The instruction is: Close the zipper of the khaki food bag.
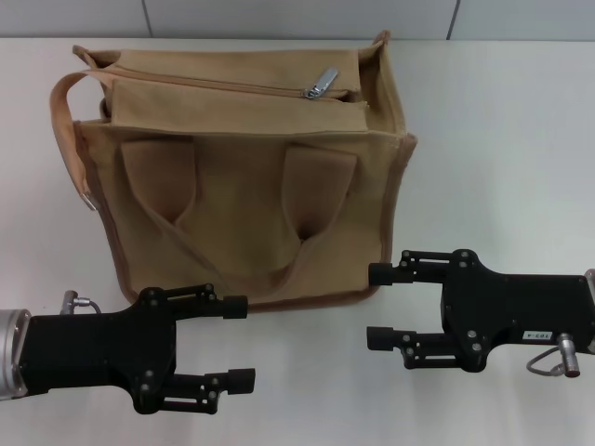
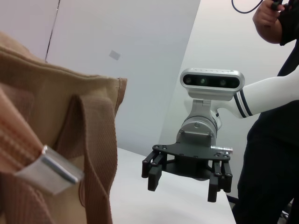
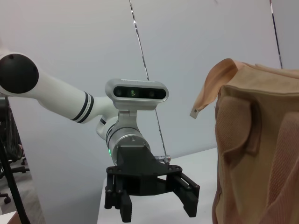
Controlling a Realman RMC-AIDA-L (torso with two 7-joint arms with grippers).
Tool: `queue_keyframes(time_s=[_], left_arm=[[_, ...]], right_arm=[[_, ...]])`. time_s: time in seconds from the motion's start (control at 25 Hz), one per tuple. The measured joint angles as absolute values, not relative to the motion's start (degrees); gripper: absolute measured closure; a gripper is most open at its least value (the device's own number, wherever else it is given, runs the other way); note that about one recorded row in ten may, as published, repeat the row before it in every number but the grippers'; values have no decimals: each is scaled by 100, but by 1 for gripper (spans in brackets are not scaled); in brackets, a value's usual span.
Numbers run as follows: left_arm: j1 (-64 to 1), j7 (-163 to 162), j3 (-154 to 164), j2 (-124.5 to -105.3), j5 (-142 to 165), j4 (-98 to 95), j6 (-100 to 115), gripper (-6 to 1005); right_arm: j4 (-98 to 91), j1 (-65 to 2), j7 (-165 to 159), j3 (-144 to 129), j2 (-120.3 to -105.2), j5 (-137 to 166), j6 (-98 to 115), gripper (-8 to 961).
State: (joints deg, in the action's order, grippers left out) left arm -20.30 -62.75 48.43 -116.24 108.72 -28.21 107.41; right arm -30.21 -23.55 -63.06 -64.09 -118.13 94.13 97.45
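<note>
The khaki food bag (image 1: 242, 186) stands upright on the white table, one loop handle hanging down the near side. The zipper (image 1: 214, 82) runs along the top panel, and its silver pull tab (image 1: 321, 84) lies toward the right end. The fabric end strap (image 1: 67, 121) loops off the bag's left side. My left gripper (image 1: 240, 342) is open and empty, low in front of the bag's left corner. My right gripper (image 1: 376, 306) is open and empty, just off the bag's front right corner. Neither touches the bag. The right wrist view shows the left gripper (image 3: 158, 210) beside the bag (image 3: 252, 121).
The white table (image 1: 502, 139) spreads around the bag, with a wall behind it. In the left wrist view the strap's metal tip (image 2: 51, 168) hangs close to the camera, the right gripper (image 2: 183, 186) is farther off, and a person in black (image 2: 275, 140) stands beyond.
</note>
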Motion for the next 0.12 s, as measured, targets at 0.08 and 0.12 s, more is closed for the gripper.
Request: queue_keyframes(time_s=[0.08, 0.12], left_arm=[[-2030, -6275, 4843, -11624, 10873, -2821, 10739, 188], [-2030, -6275, 4843, -11624, 10874, -2821, 10735, 188]], right_arm=[[-3021, -2356, -6306, -6412, -11813, 9413, 9745, 250], [-3021, -2356, -6307, -6413, -11812, 9413, 9746, 250]])
